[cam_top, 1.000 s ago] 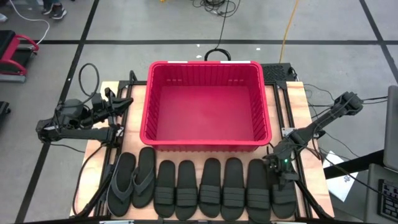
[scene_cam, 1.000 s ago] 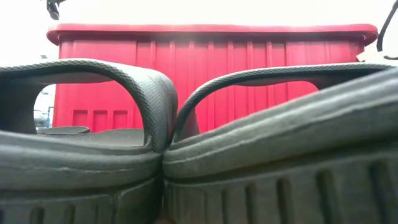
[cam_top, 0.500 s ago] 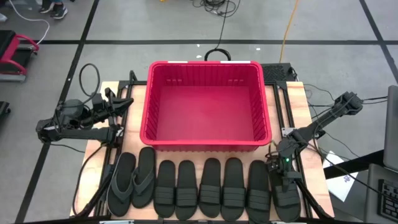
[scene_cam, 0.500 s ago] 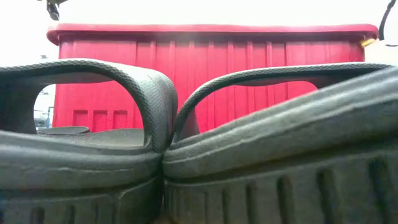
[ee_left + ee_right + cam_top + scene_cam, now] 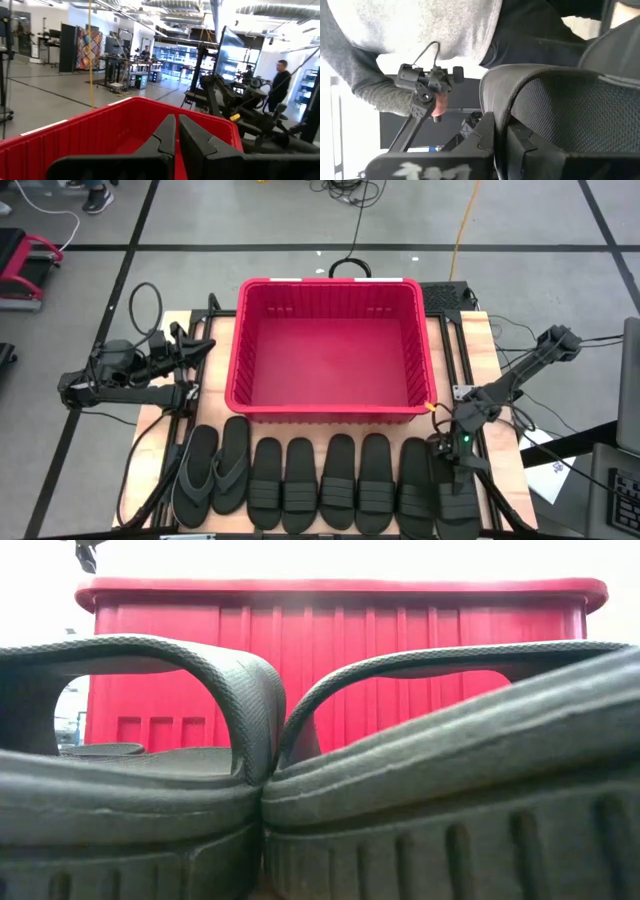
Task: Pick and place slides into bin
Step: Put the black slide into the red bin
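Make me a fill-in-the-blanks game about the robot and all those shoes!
1. The bin on the table is coloured ____.
2. Nothing lies inside the bin, so it is ____.
3. The right gripper is over the slide at the ____ end of the row.
4. The left gripper waits on the bin's ____ side.

Missing words: red; empty; right; left

High view looks straight down on my whole tabletop (image 5: 205, 330), taking in the red bin (image 5: 331, 415) and the row of slides (image 5: 339, 473) along the near edge. My low view sits at tabletop height, pressed right against two slides (image 5: 240, 720), facing the bin's wall (image 5: 340, 660). Left wrist view looks level over the bin (image 5: 120, 125) into the room. Right wrist view points outward at a slide close up, with a person beyond.
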Tool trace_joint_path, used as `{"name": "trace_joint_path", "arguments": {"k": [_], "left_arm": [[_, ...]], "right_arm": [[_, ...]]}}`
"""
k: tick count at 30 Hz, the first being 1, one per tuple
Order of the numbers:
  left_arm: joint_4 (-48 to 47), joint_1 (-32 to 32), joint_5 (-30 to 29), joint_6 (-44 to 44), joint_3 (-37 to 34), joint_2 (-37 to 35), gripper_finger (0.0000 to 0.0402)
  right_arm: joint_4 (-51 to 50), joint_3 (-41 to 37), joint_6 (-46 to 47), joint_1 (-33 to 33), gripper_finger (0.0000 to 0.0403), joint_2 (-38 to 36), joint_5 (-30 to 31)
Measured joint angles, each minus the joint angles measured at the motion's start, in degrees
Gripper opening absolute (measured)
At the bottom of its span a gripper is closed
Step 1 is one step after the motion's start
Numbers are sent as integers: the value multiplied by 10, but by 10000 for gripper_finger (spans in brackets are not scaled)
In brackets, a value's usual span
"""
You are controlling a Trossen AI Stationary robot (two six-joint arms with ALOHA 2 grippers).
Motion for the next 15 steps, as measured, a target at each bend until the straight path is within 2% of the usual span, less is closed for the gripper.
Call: {"name": "trace_joint_path", "arguments": {"k": [7, 15], "left_arm": [[-4, 0, 1, -1, 0, 0, 21], [-21, 0, 0, 16, 0, 0, 21]], "right_arm": [[-116, 110, -52, 7, 4, 37, -5], [-418, 285, -176, -24, 4, 56, -26]]}}
